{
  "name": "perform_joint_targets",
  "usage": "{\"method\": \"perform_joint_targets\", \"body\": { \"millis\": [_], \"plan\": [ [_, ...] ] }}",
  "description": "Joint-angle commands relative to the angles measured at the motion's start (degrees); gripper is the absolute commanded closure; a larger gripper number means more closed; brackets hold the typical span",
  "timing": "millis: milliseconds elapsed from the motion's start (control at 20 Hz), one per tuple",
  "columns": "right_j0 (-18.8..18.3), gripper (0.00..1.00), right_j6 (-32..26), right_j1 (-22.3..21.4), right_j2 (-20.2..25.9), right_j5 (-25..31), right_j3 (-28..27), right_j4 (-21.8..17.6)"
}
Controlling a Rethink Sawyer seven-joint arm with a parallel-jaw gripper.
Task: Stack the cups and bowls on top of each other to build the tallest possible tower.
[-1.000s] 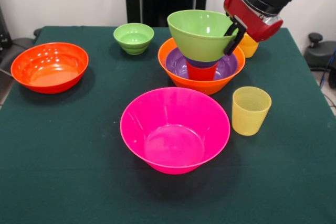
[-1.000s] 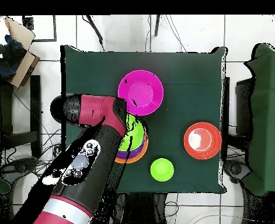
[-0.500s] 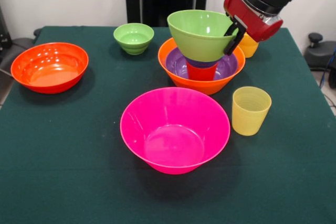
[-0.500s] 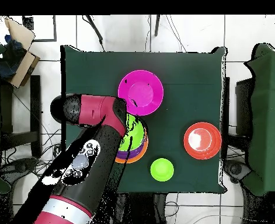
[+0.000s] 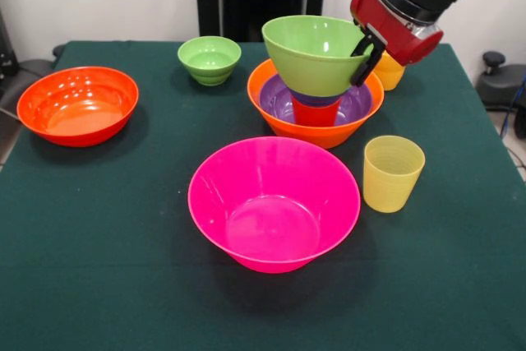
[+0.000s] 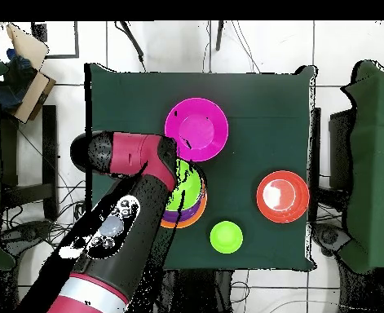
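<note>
Front view shows you the tower (image 5: 316, 88) partly built on the tabletop (image 5: 123, 244), the hand (image 5: 367, 53) clamped on its top green bowl's (image 5: 312, 51) rim, with pink bowl (image 5: 274, 203), red-orange bowl (image 5: 78, 105), small green bowl (image 5: 209, 59) and yellow cup (image 5: 393, 173) left.

No readable text, label or number shows anywhere.
</note>
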Motion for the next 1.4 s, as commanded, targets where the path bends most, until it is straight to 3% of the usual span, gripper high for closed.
{"method": "perform_joint_targets", "body": {
  "millis": [50,1400],
  "plan": [
    [0.1,1.00,6.7,-0.8,6.1,4.6,2.8,0.8],
    [-1.6,1.00,5.5,-3.0,6.5,0.3,4.4,0.8]
  ]
}}
